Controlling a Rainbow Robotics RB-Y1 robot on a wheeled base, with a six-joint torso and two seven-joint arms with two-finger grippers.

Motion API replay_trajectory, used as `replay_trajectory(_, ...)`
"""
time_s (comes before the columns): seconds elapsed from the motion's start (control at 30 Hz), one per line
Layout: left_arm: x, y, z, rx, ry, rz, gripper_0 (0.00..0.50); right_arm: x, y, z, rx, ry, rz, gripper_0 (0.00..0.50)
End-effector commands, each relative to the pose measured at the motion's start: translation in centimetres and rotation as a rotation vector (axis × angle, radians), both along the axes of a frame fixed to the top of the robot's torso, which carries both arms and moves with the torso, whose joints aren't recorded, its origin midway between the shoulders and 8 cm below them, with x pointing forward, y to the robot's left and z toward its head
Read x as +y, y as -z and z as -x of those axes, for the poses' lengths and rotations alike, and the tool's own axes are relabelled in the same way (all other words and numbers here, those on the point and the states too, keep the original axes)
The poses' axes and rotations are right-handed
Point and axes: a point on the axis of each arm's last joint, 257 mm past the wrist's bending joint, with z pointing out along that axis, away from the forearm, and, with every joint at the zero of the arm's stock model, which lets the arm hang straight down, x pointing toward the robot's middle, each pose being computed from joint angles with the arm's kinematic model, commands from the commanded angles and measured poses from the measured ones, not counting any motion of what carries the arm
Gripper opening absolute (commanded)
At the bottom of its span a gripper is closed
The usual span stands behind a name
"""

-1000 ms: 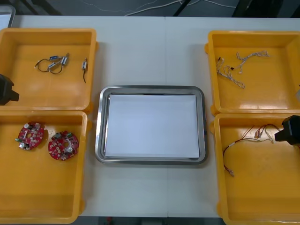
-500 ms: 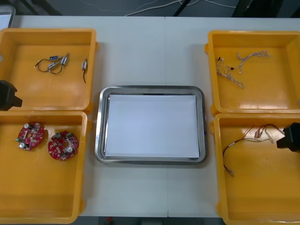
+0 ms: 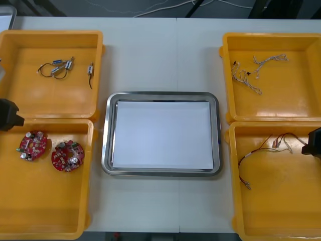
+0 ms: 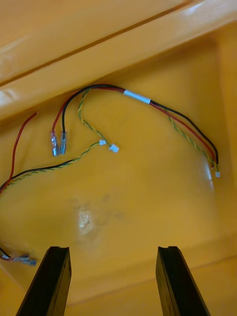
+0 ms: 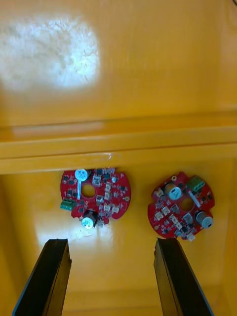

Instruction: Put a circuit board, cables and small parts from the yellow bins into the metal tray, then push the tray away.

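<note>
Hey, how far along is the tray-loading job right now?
Nothing is done: the metal tray is empty. In hand: the left gripper hangs open over two circuit boards, the right gripper open over the red and yellow cables. Left: every pick, then the push.

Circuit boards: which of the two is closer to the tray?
The right-hand circuit board; the other board lies beyond it, farther from the tray.

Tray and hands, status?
Left hand open near circuit boards. Right hand open near red and yellow cables. Tray holds nothing yet. Nothing in the way.
</note>
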Motion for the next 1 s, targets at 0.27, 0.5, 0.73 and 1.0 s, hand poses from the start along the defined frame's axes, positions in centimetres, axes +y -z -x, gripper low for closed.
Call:
replay_trajectory(0.27,3.4,0.7,4.4,0.012,-0.006,-0.063,0.5,1.7,1.1,-0.5,-0.055,0.279,-0.125,0.5)
replay_trajectory(0.5,3.2,2.6,4.0,-0.082,-0.017,-0.018,0.5,3.2,1.7,-1.2,-0.076,0.479,-0.243,0.5)
replay_trajectory(0.73,3.2,3.0,4.2,-0.133,-0.027,-0.033,0.5,4.0,2.2,-1.9,-0.093,0.647,-0.271,0.5)
replay_trajectory(1.0,0.2,2.6,4.9,-0.178,0.019,-0.008,0.5,6.1,2.6,-3.2,-0.127,0.72,-0.229,0.5)
